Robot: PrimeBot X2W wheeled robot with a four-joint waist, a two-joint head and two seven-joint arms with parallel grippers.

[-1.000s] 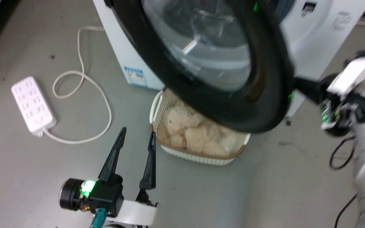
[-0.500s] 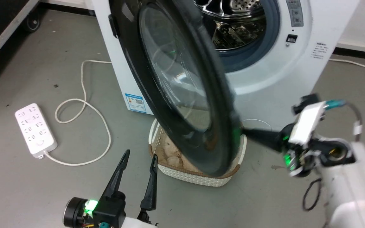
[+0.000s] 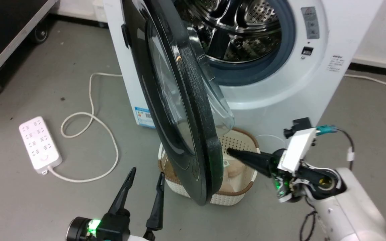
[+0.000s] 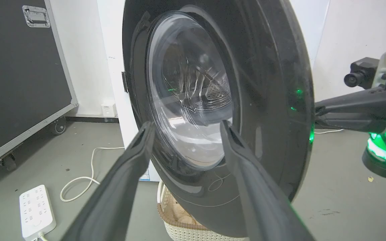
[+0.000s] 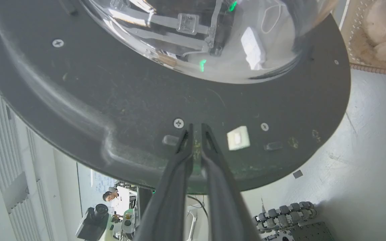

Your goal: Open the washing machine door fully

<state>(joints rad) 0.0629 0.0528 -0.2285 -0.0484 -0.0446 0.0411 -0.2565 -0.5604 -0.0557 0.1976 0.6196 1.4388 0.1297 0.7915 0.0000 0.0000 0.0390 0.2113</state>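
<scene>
Grey concrete floor [image 3: 45, 201], one white washing machine [image 3: 280, 100] standing on it. One washing machine door [image 3: 176, 110], glossy black with a clear glass bowl, stands swung well out from the front on its hinge at the view's left, edge-on to the head camera. The steel drum [image 3: 243, 30] is exposed.

One right gripper [image 5: 196, 129]: fingers drawn almost together, holding nothing, tips at the door's inner face near its lower rim. One left gripper [image 4: 187, 123]: fingers spread apart, empty, short of the door's outer face.

One cream perforated basket [image 3: 226, 200] sits under the door. One white power strip [image 3: 40, 145] with one looped cable [image 3: 109, 140] lies on the floor. One blue label sticker [image 3: 142, 117] is on the machine's front; its writing and the front panel print are too small to read.
</scene>
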